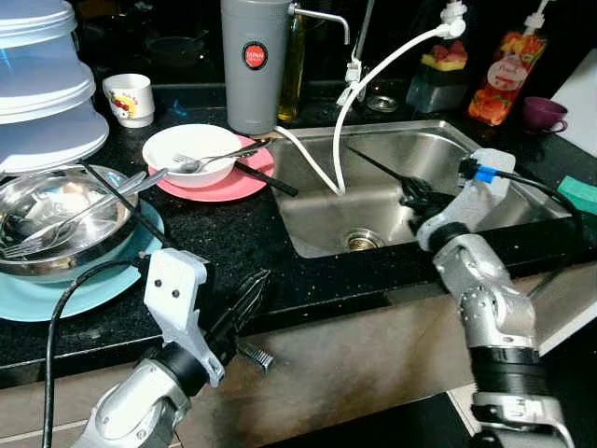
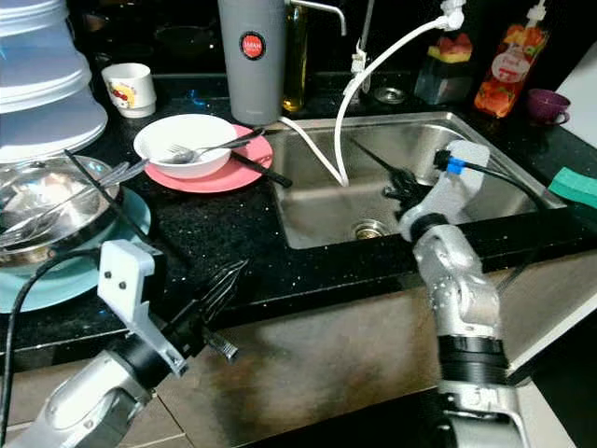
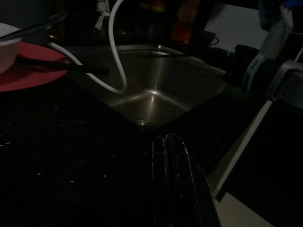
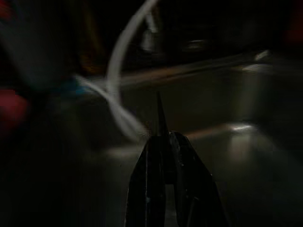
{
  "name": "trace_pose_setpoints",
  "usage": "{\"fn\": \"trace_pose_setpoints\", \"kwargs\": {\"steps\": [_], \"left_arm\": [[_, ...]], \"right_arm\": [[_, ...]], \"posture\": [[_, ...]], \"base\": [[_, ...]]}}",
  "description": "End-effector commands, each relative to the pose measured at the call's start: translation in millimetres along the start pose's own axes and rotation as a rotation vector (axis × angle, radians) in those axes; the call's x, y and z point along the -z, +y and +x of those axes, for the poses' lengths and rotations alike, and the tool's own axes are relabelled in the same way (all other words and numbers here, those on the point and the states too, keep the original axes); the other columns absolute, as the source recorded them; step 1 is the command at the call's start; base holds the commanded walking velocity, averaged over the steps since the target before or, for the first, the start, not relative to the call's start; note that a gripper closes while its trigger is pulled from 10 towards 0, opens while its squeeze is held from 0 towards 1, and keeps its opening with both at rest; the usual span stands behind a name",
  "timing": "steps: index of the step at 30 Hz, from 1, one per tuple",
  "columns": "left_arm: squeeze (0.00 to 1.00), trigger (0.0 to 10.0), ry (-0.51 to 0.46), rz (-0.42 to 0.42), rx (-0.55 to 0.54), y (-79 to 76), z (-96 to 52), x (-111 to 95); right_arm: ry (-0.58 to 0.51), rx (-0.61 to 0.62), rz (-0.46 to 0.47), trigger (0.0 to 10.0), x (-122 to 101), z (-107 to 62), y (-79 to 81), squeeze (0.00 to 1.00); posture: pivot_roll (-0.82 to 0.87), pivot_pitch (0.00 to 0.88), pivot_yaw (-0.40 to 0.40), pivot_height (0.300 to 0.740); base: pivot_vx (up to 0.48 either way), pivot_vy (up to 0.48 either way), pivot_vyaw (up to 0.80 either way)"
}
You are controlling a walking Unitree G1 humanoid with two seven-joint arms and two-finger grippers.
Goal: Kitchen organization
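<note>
Right arm at frame right bends up over the desk (image 1: 242,243) edge, right pincer (image 1: 417,194) above the sink (image 1: 392,201), fingers closed on a thin black stick (image 1: 378,166) that slants up-left; what the stick is cannot be told. Right wrist view dark and blurred, stick tip between the fingers. Left arm lower left, left pincer (image 1: 244,297) pressed together, empty, at the desk's front edge. White bowl (image 1: 191,152) with fork on pink plate (image 1: 224,182), upper left-centre. Steel bowl (image 1: 56,219) at left edge, partly cut off.
</note>
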State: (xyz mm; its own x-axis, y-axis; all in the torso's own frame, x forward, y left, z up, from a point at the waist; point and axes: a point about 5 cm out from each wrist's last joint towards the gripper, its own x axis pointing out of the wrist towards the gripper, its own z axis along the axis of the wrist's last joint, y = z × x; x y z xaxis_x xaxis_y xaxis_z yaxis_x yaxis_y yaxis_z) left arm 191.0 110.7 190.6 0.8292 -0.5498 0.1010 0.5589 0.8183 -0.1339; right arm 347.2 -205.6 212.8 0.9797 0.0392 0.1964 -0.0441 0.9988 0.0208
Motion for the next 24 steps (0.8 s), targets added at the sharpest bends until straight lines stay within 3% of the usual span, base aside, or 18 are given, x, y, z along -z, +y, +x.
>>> {"fn": "trace_pose_setpoints", "kwargs": {"steps": [1,2,6,7,9,10,11,12,13,18,20,24], "left_arm": [[0.00,10.0,0.009,0.009,0.004,-1.1,0.0,1.7],[0.00,10.0,0.009,0.009,0.005,-1.3,0.0,1.7],[0.00,10.0,0.009,0.010,0.005,-1.7,-0.1,1.6],[0.00,10.0,0.009,0.010,0.005,-1.7,-0.3,1.4],[0.00,10.0,0.010,0.012,0.004,-1.4,-0.8,1.2],[0.00,10.0,0.010,0.012,0.004,-1.4,-0.8,1.2],[0.00,10.0,0.011,0.011,0.003,-1.1,-1.1,1.3],[0.00,10.0,0.011,0.011,0.003,-1.1,-1.1,1.3],[0.00,10.0,0.011,0.011,0.004,-1.1,-1.1,1.4],[0.00,10.0,0.013,0.012,0.007,-1.4,-0.9,2.0],[0.00,10.0,0.013,0.012,0.001,-1.5,-1.6,2.3],[0.00,10.0,0.018,0.009,-0.013,-1.9,-3.6,4.3]], "right_arm": [[-0.004,-0.007,-0.119,10.0,2.6,-0.3,3.5,0.00],[-0.001,-0.019,-0.176,10.0,4.6,-0.8,5.1,0.00],[0.014,-0.009,-0.200,10.0,9.5,-1.4,5.7,0.00],[0.004,-0.018,-0.202,10.0,9.5,-2.1,7.1,1.00],[-0.043,-0.031,-0.088,10.0,3.6,-1.4,12.4,1.00],[-0.043,-0.031,-0.088,10.0,3.6,-1.4,12.4,1.00],[-0.099,-0.083,0.081,10.0,-5.9,-0.5,21.4,0.07],[-0.099,-0.083,0.081,10.0,-5.9,-0.5,21.4,0.07],[-0.113,-0.103,0.124,10.0,-8.3,-0.2,24.5,0.00],[-0.141,-0.114,0.199,10.0,-13.6,0.7,27.4,0.00],[-0.176,-0.192,0.323,10.0,-23.5,-0.1,34.4,0.00],[-0.207,-0.317,0.357,10.0,-31.4,-3.3,47.4,0.00]], "posture": [[0.17,0.000,-0.054,0.740],[0.17,0.000,-0.054,0.740],[0.17,0.000,-0.054,0.740],[0.17,0.000,-0.053,0.740],[0.17,0.000,-0.052,0.740],[0.17,0.000,-0.052,0.740],[0.17,0.000,-0.052,0.740],[0.17,0.000,-0.052,0.740],[0.17,0.000,-0.052,0.740],[0.17,0.000,-0.054,0.740],[0.17,0.000,-0.057,0.740],[0.17,0.000,-0.058,0.740]], "base": [[0.000,0.000,0.00],[0.000,0.000,0.00],[0.000,0.000,0.00],[0.000,0.000,0.00],[0.000,0.000,0.00],[0.000,0.000,0.00],[0.000,0.000,0.00],[0.000,0.000,0.00],[0.000,0.000,0.00],[0.000,0.000,0.00],[0.000,0.000,0.40],[0.000,0.000,0.79]]}}
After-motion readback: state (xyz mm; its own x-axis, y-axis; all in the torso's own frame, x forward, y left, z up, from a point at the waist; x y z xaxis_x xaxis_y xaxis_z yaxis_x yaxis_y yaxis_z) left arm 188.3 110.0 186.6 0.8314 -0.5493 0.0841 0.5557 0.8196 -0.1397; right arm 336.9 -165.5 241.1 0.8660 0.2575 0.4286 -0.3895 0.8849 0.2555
